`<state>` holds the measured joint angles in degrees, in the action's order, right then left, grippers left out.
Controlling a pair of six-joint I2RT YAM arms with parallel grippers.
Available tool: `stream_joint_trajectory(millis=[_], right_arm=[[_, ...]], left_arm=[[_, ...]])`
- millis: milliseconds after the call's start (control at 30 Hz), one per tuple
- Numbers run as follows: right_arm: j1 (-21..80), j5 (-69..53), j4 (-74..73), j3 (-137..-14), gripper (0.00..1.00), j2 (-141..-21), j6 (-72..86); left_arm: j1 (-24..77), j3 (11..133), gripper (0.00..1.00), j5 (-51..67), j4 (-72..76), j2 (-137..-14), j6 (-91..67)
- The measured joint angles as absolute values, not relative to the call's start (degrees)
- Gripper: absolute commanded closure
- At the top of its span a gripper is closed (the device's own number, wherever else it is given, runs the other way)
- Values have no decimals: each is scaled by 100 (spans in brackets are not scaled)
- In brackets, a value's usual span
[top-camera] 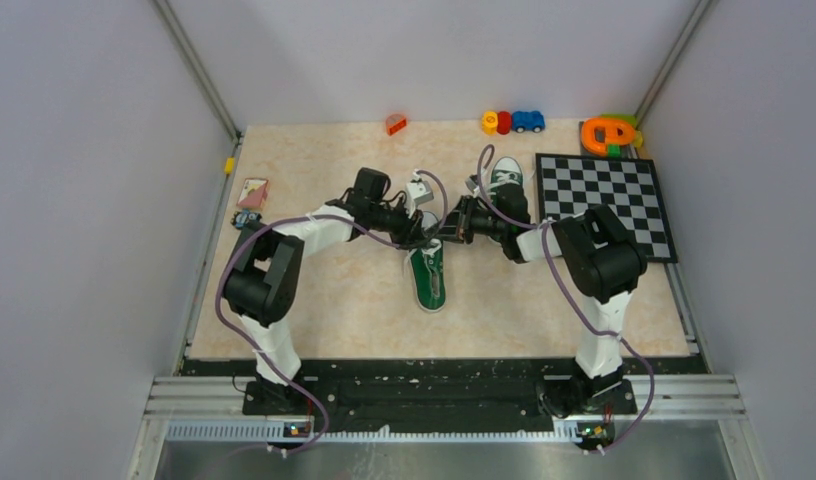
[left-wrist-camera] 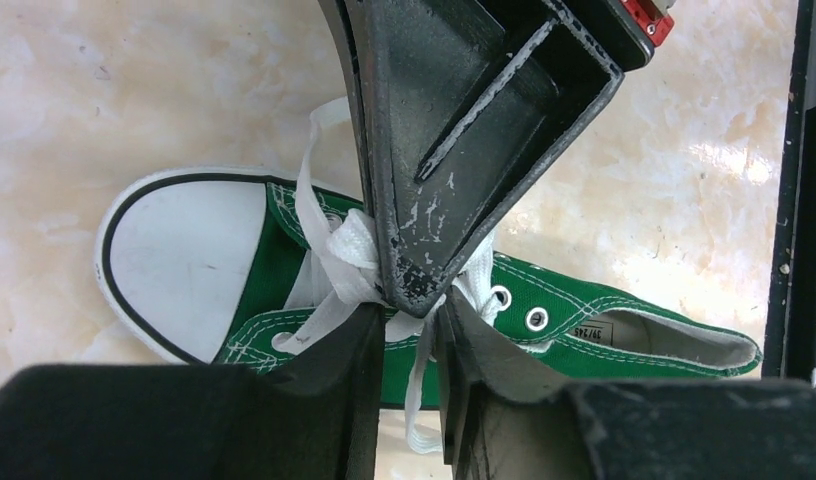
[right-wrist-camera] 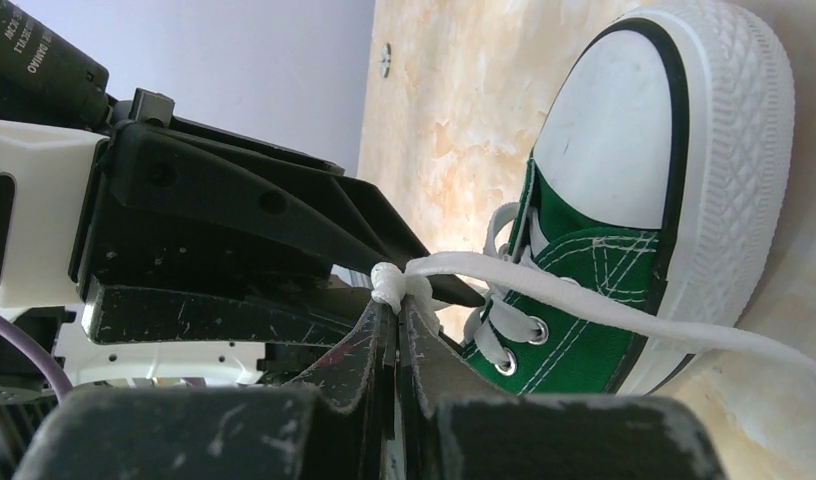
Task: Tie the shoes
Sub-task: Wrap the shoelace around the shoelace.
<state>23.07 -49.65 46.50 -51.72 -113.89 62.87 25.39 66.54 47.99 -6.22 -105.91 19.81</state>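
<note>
left claw point(left-wrist-camera: 409, 312) slightly parted | right claw point(right-wrist-camera: 397, 310) pinched shut | tips close together

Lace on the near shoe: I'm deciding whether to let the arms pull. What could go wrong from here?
1. The right gripper pinches the lace only at its very tip, so a pull may slip it free.
2. The lace looks slack over the shoe, which nothing holds down; pulling could drag it.
3. The left gripper, slightly open, sits very close to the right one; they could bump.
</note>
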Motion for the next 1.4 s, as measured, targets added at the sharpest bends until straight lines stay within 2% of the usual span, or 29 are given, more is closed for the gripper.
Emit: stream_joint_trajectory(millis=[567,633,700,800,1067,1133,1167,1200,1233,1367,1400], right_arm=[[2226,-4982,4705,-5131,100,-11373,6359],[2226,-4982,4707,-5131,100,-11373,6366],[2226,-4982,4707,-5131,100,-11373,6368],[2226,-4984,4707,-5131,100,-11373,6368],[2224,-4982,4700,-5131,100,-11373,6361],[2224,-4982,4689,-5131,100,-11371,6357],[2224,-4982,4681,-5131,100,-11367,6351],[2224,-4982,4665,-5131,100,-11362,6344],[2224,-4980,4659,-5131,100,-11358,6324],[2224,-4982,4567,-5131,100,-11332,6265],[2222,-4982,4560,-5133,100,-11327,6252]], left_arm=[[2453,5900,59,4663,30,-9710,1623],[2366,5708,49,4707,301,-9620,1337],[2211,5513,43,4722,646,-9572,991],[1931,5365,23,4611,996,-9550,408],[1800,5339,15,3345,915,-8825,-414],[1806,5214,9,2792,904,-8383,-685],[1811,5135,18,2377,897,-8154,-967],[1806,5078,36,1857,838,-7955,-1387],[1745,5054,41,1551,799,-7859,-1806],[1146,5419,42,1815,639,-8536,-2871],[1072,5690,46,1890,416,-8943,-3044]])
